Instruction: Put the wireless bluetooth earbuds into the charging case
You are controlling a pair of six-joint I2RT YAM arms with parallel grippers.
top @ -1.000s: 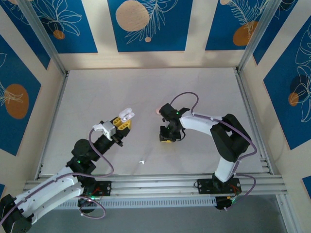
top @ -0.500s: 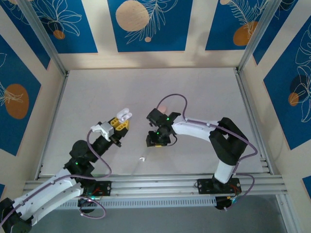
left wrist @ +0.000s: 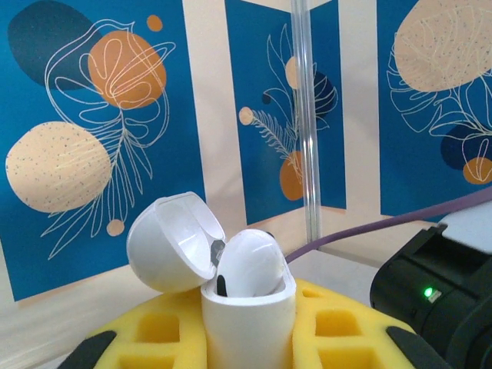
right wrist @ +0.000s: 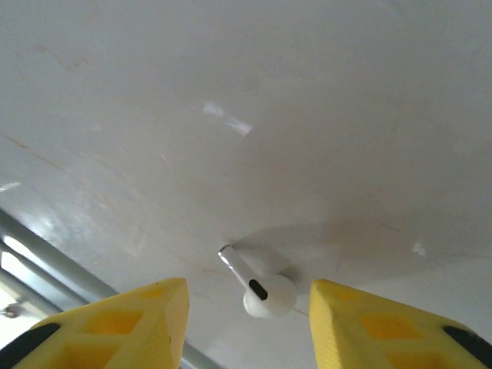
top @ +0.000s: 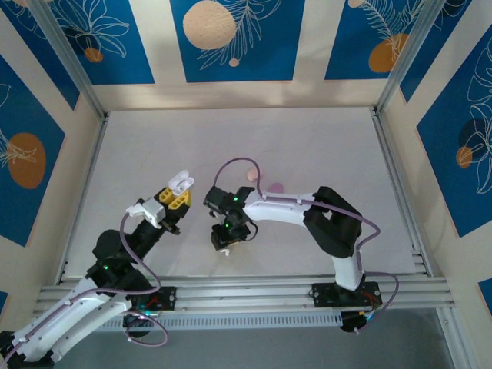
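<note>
**Spotter:** Start on the left. What's in the case?

**Operator:** My left gripper [left wrist: 246, 338] is clamped on the white charging case [left wrist: 247, 319], with a yellow finger pressed to each side. The case stands upright and its lid [left wrist: 173, 244] is swung back to the left. I see one glossy white seated earbud [left wrist: 250, 265] in it, its dome rising above the rim. I can't tell whether the slot beside it is filled, since the dome and the case wall hide it.

**Spotter:** And the arm itself?

**Operator:** From above, the left arm [top: 115, 265] runs from the near left corner out over the table [top: 346, 138]. It holds the case up at the tip, clear of the surface.

**Spotter:** What's in the middle?

**Operator:** My right arm [top: 330, 223] is folded at the elbow, and its forearm reaches left across to near the left arm. My right gripper [right wrist: 247, 307] points down close to the near edge. Its jaws are spread and hold nothing. A white loose earbud [right wrist: 261, 288] lies on the table between the two yellow fingertips, touching neither. Its stem points up and to the left in the wrist view.

**Spotter:** Anything you can't make out?

**Operator:** In the overhead view that bud is just a small white bit below the gripper body. Behind the forearm there's a pink spot [top: 250, 176] and a purplish spot [top: 275, 187] on the table, both too small to identify. A metal rail [right wrist: 31, 254] cuts across the lower left corner of the right wrist view.
</note>
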